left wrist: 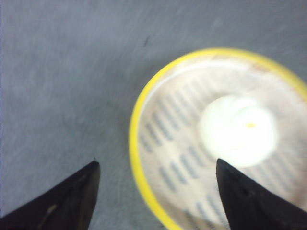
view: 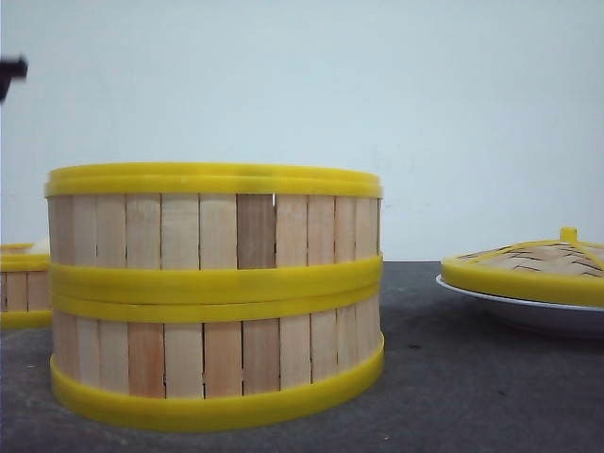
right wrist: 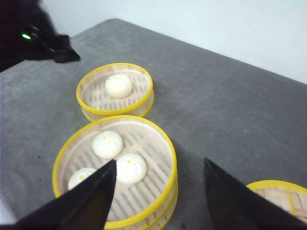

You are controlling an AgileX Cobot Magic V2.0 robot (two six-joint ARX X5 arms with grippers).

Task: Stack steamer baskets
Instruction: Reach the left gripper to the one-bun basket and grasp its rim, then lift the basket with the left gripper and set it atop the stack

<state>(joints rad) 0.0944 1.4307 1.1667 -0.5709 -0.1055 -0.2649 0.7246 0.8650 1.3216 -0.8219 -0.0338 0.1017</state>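
On the grey tabletop (view: 472, 396), a single basket (view: 24, 283) sits at the far left with one bun (right wrist: 118, 85) inside; the left gripper (left wrist: 156, 191) hangs over its rim, jaws spread wide and empty. In the middle stands a stack (view: 215, 297) of two baskets, the top one holding three buns (right wrist: 107, 143). The right gripper (right wrist: 158, 191) hovers above it, jaws wide apart, gripping nothing. At the right a woven lid (view: 533, 262) rests on a white plate (view: 528, 310), well apart from the stack
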